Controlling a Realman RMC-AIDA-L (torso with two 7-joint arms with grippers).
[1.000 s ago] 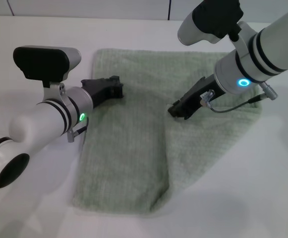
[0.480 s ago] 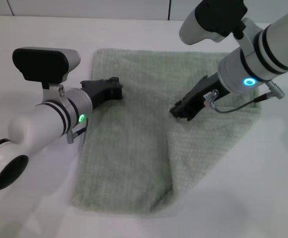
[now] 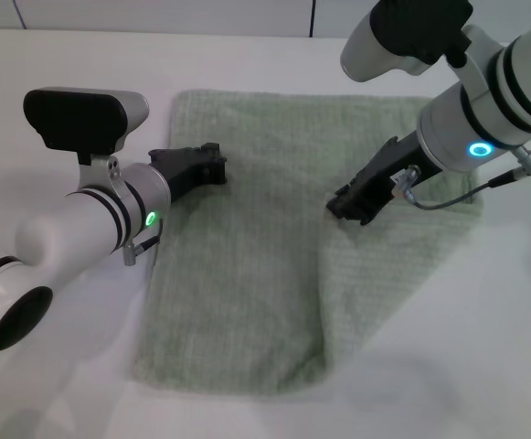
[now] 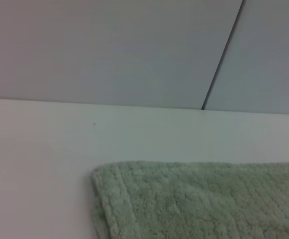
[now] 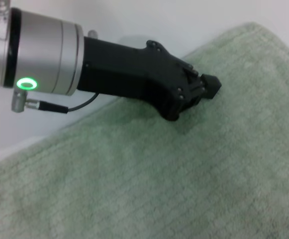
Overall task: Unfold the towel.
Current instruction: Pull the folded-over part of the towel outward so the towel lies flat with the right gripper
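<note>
The pale green towel (image 3: 247, 265) lies on the white table with its right part still doubled over, the fold edge running from my right gripper down to the near hem. My right gripper (image 3: 340, 203) is raised at the far end of that fold edge, shut on the towel's upper layer. My left gripper (image 3: 216, 163) rests on the towel's far left part, fingers together; the right wrist view shows it (image 5: 210, 85) touching the cloth (image 5: 149, 189). In the left wrist view only the towel's far corner (image 4: 184, 204) appears.
The white table (image 3: 64, 55) surrounds the towel on all sides. A grey wall with a seam (image 4: 224, 50) rises behind the table's far edge. A cable (image 3: 448, 197) loops from my right wrist over the towel.
My right gripper has moved to the right, taking the towel's upper layer with it; the fold edge has shifted right. The left arm has stayed in place.
</note>
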